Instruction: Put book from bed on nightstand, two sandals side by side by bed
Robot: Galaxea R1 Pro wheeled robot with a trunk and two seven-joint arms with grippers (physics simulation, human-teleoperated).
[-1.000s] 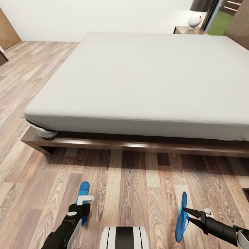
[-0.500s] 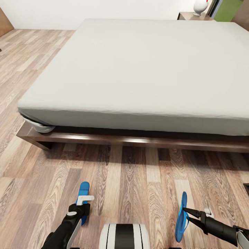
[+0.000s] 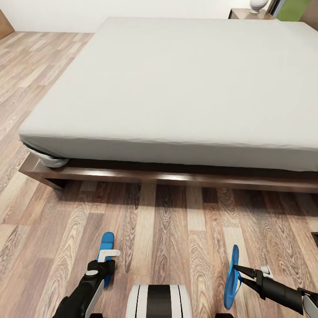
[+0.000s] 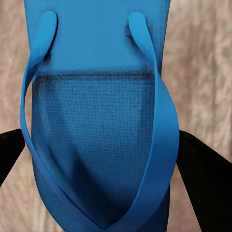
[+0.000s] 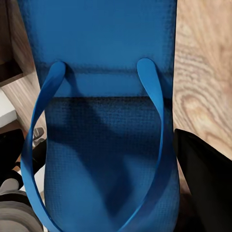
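Observation:
I stand facing the side of the bed (image 3: 176, 84), a pale grey mattress on a dark brown frame. My left gripper (image 3: 106, 260) is shut on one blue sandal (image 3: 106, 244), held flat above the wood floor; up close in the left wrist view the sandal (image 4: 96, 121) sits between the black fingers (image 4: 203, 183). My right gripper (image 3: 236, 269) is shut on the other sandal (image 3: 231, 278), which hangs on edge; the right wrist view shows the same sandal (image 5: 101, 125). A nightstand (image 3: 249, 14) stands beyond the bed's far corner. The book is out of view.
A white lamp base (image 3: 257, 5) sits on the nightstand. Wood-plank floor (image 3: 176, 229) spreads between me and the bed frame (image 3: 176, 179). A dark object's edge (image 3: 315, 238) shows at the right border.
The whole head view has shifted: the bed now looks closer and the far wall and lamp have slid up toward the top edge of the frame. Both arms hold their sandals as before.

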